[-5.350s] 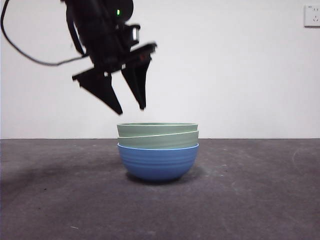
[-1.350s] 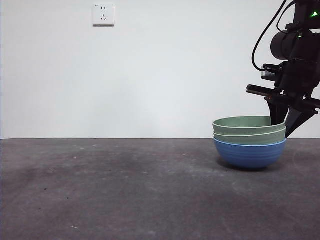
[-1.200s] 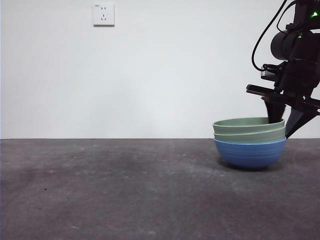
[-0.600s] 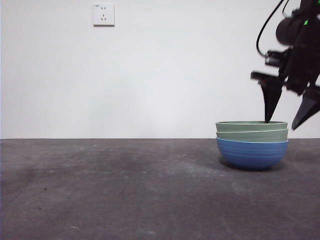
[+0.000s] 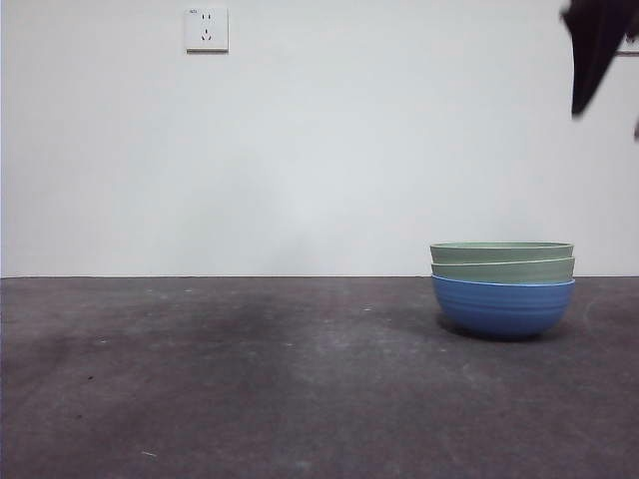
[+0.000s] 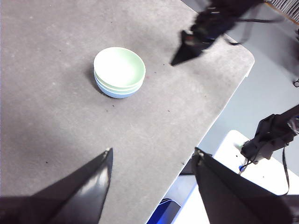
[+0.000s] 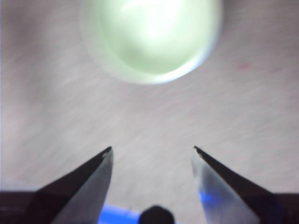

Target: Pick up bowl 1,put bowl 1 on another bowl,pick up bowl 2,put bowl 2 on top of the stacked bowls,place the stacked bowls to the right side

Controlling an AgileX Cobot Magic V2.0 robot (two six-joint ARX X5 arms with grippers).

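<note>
I find the stack (image 5: 502,289) resting on the table (image 5: 250,379) at the right side of the front view: the blue bowl (image 5: 502,307) at the bottom with two green bowls (image 5: 502,260) nested in it, the lower green one sitting slightly tilted. Nothing touches it.

My right gripper (image 7: 152,151) is the nearer one. It hangs above the stack and a little off to one side, jaws spread and empty; in the front view only its dark tip shows at the top right corner. Its wrist view is blurred, but the top bowl's pale interior is visible beyond the jaw tips, apart from them.

My left gripper (image 6: 152,156) waits well away from the stack, jaws spread, holding nothing.

My judgement: the stack appears placed, and the task looks complete or nearly so. Any further move need only carry the right arm up and away, clear of the rims.
</note>
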